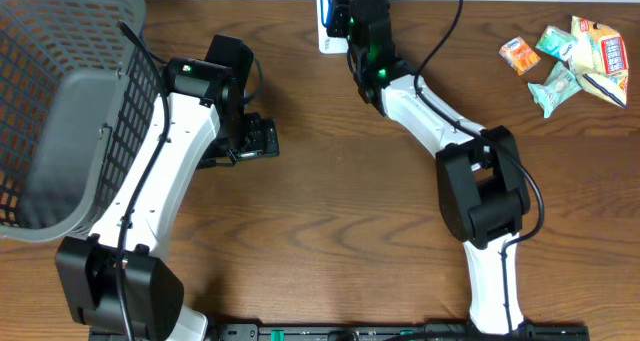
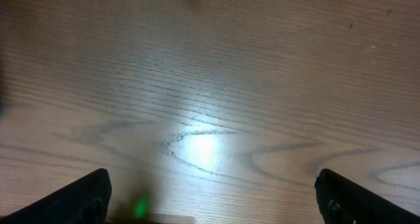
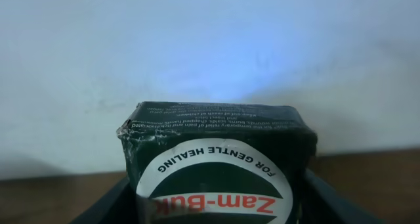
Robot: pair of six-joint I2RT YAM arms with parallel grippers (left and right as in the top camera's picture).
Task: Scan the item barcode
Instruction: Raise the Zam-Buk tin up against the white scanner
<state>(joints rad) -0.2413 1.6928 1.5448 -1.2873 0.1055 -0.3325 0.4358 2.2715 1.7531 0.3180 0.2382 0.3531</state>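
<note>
My right gripper (image 3: 218,207) is around a dark green Zam-Buk box (image 3: 216,142), with one finger on each side of it. The box faces a white surface (image 3: 197,46) that carries a faint blue glow. From overhead, the right gripper (image 1: 345,11) sits at the table's far edge over a white scanner (image 1: 327,26) with a blue light; the box itself is hidden under the wrist there. My left gripper (image 1: 262,139) hangs open over bare wood left of centre. Its fingers (image 2: 72,201) stand wide apart with nothing between them.
A grey mesh basket (image 1: 60,101) takes up the far left. Several snack packets (image 1: 565,56) lie at the far right corner. The right arm's black cable (image 1: 450,31) loops along the arm.
</note>
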